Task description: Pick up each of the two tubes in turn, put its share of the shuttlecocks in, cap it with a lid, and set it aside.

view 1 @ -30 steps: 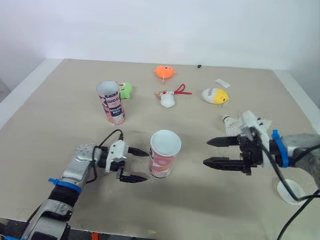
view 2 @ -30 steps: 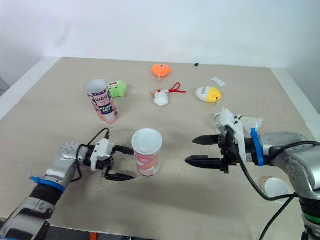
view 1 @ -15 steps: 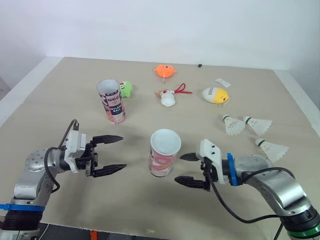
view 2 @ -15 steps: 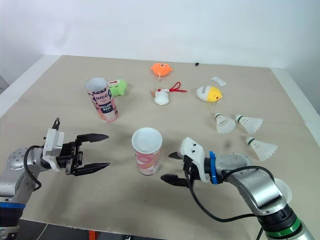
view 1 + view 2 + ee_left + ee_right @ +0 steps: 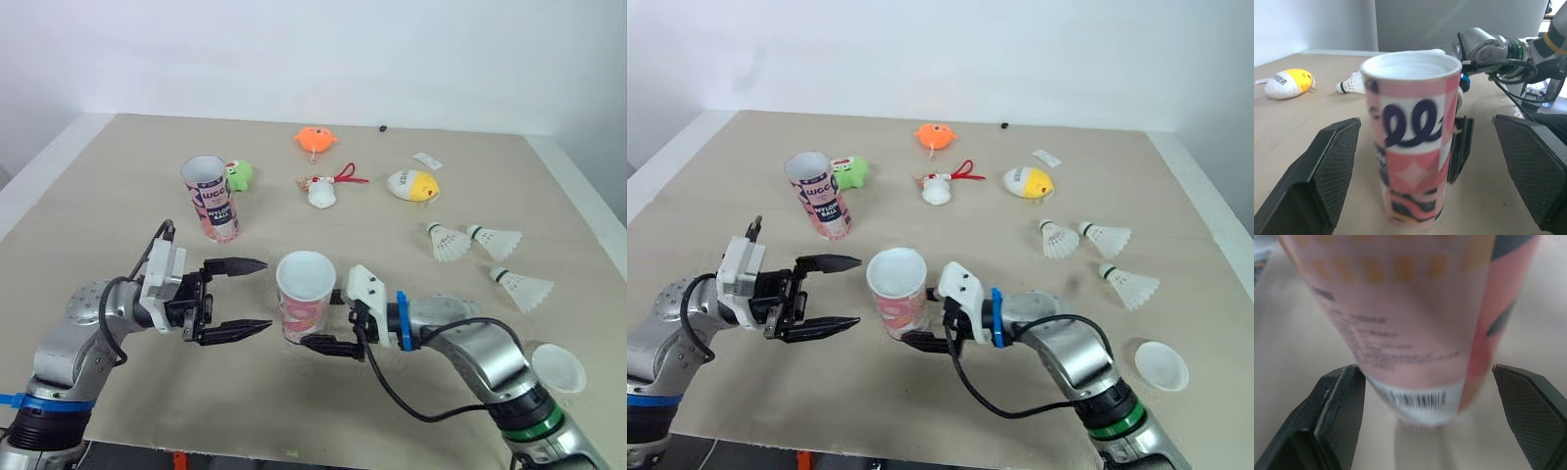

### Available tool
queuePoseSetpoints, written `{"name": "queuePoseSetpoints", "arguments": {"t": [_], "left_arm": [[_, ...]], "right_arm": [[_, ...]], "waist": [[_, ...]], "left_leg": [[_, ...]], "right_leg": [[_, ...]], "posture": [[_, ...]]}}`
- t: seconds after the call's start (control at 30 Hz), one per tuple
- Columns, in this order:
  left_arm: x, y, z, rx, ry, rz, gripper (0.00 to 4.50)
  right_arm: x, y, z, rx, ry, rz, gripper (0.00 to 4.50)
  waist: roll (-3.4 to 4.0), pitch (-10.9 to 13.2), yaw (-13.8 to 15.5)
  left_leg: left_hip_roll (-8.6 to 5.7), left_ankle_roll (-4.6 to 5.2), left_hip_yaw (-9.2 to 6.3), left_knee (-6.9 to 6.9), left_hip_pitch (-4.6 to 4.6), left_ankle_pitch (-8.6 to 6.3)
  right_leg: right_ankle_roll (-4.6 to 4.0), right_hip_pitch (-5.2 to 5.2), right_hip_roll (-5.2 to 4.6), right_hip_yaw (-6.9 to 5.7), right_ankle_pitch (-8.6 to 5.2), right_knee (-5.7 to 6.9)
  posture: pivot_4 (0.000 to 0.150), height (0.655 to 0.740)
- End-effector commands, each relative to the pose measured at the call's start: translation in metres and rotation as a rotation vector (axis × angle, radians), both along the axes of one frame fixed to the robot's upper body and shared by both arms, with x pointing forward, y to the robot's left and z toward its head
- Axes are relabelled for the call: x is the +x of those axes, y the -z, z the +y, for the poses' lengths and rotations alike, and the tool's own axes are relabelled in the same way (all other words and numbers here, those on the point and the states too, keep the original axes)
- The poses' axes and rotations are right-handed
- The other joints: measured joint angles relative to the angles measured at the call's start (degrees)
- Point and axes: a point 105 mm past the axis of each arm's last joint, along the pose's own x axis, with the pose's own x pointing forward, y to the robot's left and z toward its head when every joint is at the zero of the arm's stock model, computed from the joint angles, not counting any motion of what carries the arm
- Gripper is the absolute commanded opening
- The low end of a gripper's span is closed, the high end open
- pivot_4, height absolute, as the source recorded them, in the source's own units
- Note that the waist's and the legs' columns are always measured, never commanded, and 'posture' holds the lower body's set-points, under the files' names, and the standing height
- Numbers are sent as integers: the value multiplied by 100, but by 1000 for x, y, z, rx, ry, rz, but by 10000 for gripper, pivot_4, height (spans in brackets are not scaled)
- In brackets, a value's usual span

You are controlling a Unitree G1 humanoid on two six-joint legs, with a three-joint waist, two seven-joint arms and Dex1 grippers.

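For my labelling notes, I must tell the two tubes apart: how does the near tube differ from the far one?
The near tube stands between the left gripper and the right gripper, which straddles its base; the far tube stands untouched beside a green toy. The near tube bears dark loops on pink; the far tube bears lettering. Both stand upright, uncapped.

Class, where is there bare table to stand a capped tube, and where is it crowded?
Free: the beige table left of the far pink tube, and the band between the white plush toy and the near pink tube. Crowded: around that tube, flanked by the left gripper and right gripper; and beside the three white shuttlecocks.
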Motion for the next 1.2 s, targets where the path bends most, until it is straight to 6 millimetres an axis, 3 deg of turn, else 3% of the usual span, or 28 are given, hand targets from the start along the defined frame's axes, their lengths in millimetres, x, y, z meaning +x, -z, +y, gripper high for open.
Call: {"name": "queuePoseSetpoints", "arguments": {"t": [0.03, 0.2, 0.33, 0.4, 0.53, 0.63, 0.8, 0.93, 1.0, 1.1, 1.2], "left_arm": [[-3, -9, -1, -6, 7, -35, 45000], [-2, -9, 2, 2, -7, -37, 45000], [-1, -6, 11, 23, -30, -30, 45000], [1, -4, 13, 38, -41, -28, 45000], [5, -3, 17, 46, -62, -19, 45000], [9, 4, 17, 67, -55, 2, 45000], [13, 8, 2, 64, -2, 10, 45000], [18, 8, -13, 52, 40, -2, 45000], [21, 11, -21, 54, 67, -7, 45000], [27, 12, -37, 51, 122, -19, 45000], [33, 12, -51, 46, 169, -36, 45000]], "right_arm": [[4, -12, 10, 36, -36, -48, 44173], [11, -13, 20, 63, -59, -43, 44173], [12, -14, 19, 80, -64, -37, 31752], [14, -14, 17, 80, -48, -38, 27860], [16, -18, 10, 81, -37, -40, 26494], [21, -30, -7, 88, -5, -65, 26494], [42, -78, -62, 162, 170, -142, 26494], [59, -121, -127, 236, 444, -254, 26494], [65, -139, -168, 288, 624, -298, 26494], [75, -146, -253, 270, 1033, -348, 26494], [68, -146, -307, 296, 1296, -352, 26494]], "waist": [[0, 0, 0], [0, 0, -1], [1, 0, 0], [1, 0, 0], [1, 0, 1], [2, 1, 3], [7, 5, 25], [9, 6, 22], [12, 8, 23], [15, 8, 45], [17, 8, 22]], "left_leg": [[6, 0, 1, 0, 0, 0], [28, -1, 7, 2, 7, 1], [43, -3, 7, 3, 10, 2], [49, -3, 7, 1, 12, 2], [50, -3, 7, 1, 12, 2], [49, -3, 9, 2, 12, 2], [44, -15, 13, 3, 10, 9], [40, -17, 18, 3, 10, 10], [41, -17, 17, 1, 10, 10], [33, -17, 18, 1, 9, 10], [28, -17, 32, 0, 9, 10]], "right_leg": [[-5, 0, 5, 0, 2, 0], [-23, -2, 27, 0, 14, 1], [-36, -3, 44, 1, 19, 3], [-42, -6, 51, 2, 16, 5], [-44, -7, 52, 2, 16, 8], [-43, -7, 51, 3, 17, 8], [-37, -6, 44, 5, 20, 8], [-32, -6, 43, 12, 23, 7], [-37, -6, 46, 14, 24, 7], [-53, -5, 41, 14, 35, 8], [-51, -7, 39, 28, 38, 6]], "posture": [[1500, 7400], [1500, 7400], [1500, 7400], [1500, 7400], [1500, 7400], [1500, 7400], [1500, 7400], [1500, 7400], [1500, 7400], [1500, 7400], [1500, 7400]]}}
